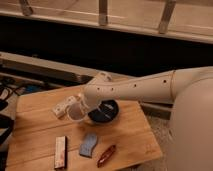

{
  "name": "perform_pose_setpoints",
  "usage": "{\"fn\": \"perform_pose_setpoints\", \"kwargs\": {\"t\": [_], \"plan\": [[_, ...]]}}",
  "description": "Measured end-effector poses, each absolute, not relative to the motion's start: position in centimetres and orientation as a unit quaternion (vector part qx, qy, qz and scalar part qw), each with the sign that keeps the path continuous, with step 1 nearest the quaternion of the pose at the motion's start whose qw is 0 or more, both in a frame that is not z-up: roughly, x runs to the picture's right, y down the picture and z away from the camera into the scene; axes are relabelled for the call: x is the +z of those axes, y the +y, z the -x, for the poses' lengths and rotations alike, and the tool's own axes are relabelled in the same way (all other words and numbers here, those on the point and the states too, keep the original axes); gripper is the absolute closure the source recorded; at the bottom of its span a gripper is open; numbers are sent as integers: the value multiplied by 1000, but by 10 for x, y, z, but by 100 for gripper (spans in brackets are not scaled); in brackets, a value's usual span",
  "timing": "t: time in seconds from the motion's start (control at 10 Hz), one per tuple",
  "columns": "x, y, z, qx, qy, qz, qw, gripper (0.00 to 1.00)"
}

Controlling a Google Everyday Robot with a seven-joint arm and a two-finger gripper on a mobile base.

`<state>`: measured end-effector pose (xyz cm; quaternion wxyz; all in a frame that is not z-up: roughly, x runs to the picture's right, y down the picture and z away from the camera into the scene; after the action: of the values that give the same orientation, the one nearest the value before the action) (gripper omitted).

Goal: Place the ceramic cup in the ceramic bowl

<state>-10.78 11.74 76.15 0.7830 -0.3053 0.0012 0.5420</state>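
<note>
The pale ceramic cup [76, 113] is just left of the black ceramic bowl [104, 112] on the wooden table. My gripper [79, 106] is at the end of the white arm that reaches in from the right. It sits right at the cup, over its top. The gripper hides part of the cup. It holds the cup lifted off the table. The bowl is partly covered by the arm's wrist, and its visible inside holds nothing.
A slim white bottle [61, 107] lies just left of the cup. A brown bar [60, 152], a blue-grey sponge [89, 145] and a red packet [106, 155] lie near the front edge of the wooden table [35, 125]. A dark ledge runs behind it.
</note>
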Motion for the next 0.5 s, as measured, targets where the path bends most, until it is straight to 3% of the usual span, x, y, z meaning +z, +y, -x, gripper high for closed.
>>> {"fn": "perform_pose_setpoints", "kwargs": {"t": [0.5], "plan": [[750, 79, 115, 547, -16, 272, 791, 83]]}}
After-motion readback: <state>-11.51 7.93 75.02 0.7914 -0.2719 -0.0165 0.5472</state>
